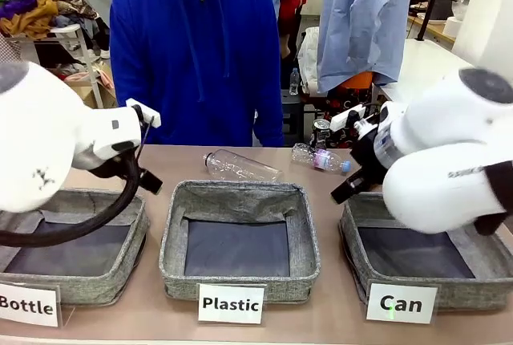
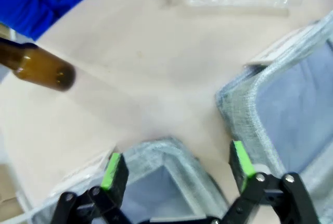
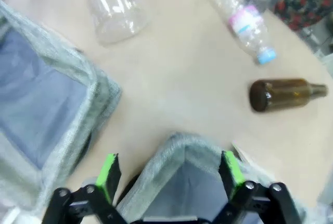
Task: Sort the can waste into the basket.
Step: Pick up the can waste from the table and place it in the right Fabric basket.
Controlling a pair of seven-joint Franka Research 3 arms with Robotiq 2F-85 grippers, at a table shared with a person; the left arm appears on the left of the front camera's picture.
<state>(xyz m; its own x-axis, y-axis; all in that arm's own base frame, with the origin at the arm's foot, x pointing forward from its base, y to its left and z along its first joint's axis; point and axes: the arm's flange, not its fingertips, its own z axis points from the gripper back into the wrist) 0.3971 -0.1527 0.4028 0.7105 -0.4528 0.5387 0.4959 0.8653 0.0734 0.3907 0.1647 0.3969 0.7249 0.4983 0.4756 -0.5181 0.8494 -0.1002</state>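
Jaws on the left arm [image 1: 48, 132] stand wide above a corner of the Bottle basket [image 1: 132, 269]. Plastic basket [image 1: 172, 257] sits mid-surface, two clear bottles [image 1: 240, 166] lying behind it, a dark can [image 1: 321, 131] standing beyond. Rightmost, the Can basket [image 1: 353, 237] has one corner under the right arm [image 1: 449, 160] and its wide-apart jaws.

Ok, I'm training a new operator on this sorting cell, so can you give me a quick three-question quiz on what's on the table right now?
1. True or false: the right gripper is gripping a bottle.
2. Which card marks the middle basket? A) Bottle B) Plastic C) Can
3. Fill in: the brown bottle in the right wrist view lies on its ____.
Key: 1 false, its jaws stand open and hold nothing; 2 B; 3 side.
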